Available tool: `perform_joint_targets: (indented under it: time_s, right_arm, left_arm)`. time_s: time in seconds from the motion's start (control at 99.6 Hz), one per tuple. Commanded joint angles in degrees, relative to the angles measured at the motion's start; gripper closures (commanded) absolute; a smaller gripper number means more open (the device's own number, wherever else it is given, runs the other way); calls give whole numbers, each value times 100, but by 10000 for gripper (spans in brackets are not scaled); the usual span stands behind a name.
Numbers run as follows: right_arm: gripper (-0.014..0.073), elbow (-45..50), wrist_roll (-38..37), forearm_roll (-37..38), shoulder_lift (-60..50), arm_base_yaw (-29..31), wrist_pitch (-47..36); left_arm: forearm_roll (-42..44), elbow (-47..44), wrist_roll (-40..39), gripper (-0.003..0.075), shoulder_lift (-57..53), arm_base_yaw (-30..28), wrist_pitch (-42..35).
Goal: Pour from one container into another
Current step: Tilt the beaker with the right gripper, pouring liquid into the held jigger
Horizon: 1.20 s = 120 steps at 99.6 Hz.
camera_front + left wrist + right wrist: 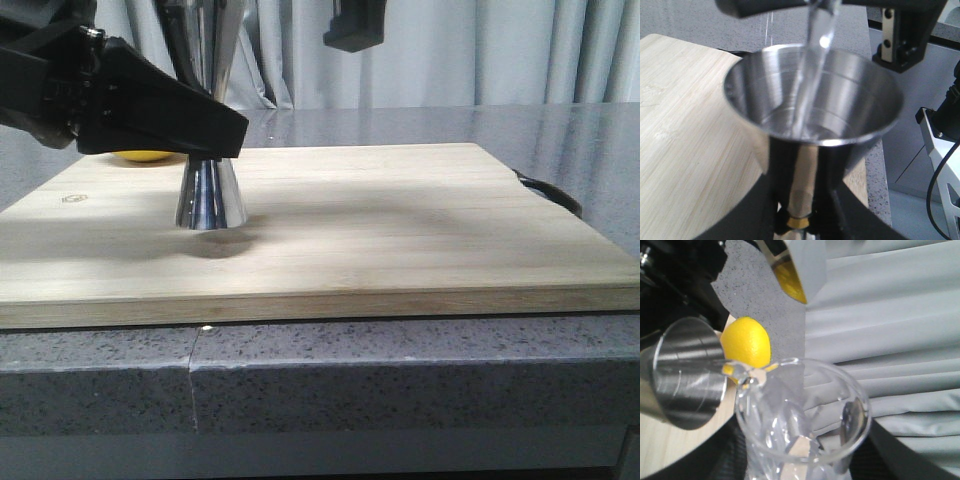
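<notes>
Your worktop [400,370] carries one wooden board [400,230]. Just above it hangs one steel jigger [211,195], clamped at the waist by your left pincer [215,130], whose black arm hides most of the one lemon [145,156] behind. Your right pincer [790,460] grips one glass beaker [802,410], tipped above the jigger's rim, liquid streaming in. Grey curtains [480,50] hang behind.

Setting: staged kitchen or bar corner within a robot test space
Surface: speckled grey stone-look tabletop [400,370]
Worktop item: pale wooden cutting board [400,230]
Barware: steel jigger [211,195], clear glass beaker [805,415]
Produce: lemon [746,342]
Backdrop: grey pleated curtain [480,50]
Machinery: black robot arm [120,100] above the board
</notes>
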State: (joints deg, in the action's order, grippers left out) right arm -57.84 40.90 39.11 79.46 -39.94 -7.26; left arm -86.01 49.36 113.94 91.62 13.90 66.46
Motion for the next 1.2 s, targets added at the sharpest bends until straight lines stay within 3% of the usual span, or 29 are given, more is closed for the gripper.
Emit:
perform_joint_targets:
  time_s: [0.0,1.194]
  right_arm:
    - [323,-205,7,144,-223,38,-455]
    - [323,-205,7,1372,-223,38,-413]
  left_arm:
    - [-391,162,-44,739,-152,46,556]
    - [-391,162,-44,739,-152,46,556]
